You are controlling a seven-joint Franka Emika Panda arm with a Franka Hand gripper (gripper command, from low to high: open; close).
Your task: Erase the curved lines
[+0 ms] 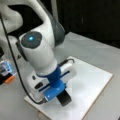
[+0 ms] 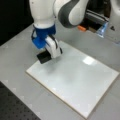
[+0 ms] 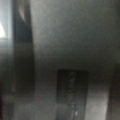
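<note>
Blue-mounted gripper (image 1: 61, 93) is clamped on the small black rectangular eraser block (image 2: 44, 56), held above the white rectangular board's (image 2: 82, 82) edge in both front views. Curve lines aren't visible anywhere on the board; erasing looks mostly done.

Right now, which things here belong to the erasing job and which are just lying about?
For the job:
- gripper, over the board's edge
- black eraser at its tip
- white board
- curve lines: none visible in either front view

Lying about:
- orange and blue items on the table
</note>
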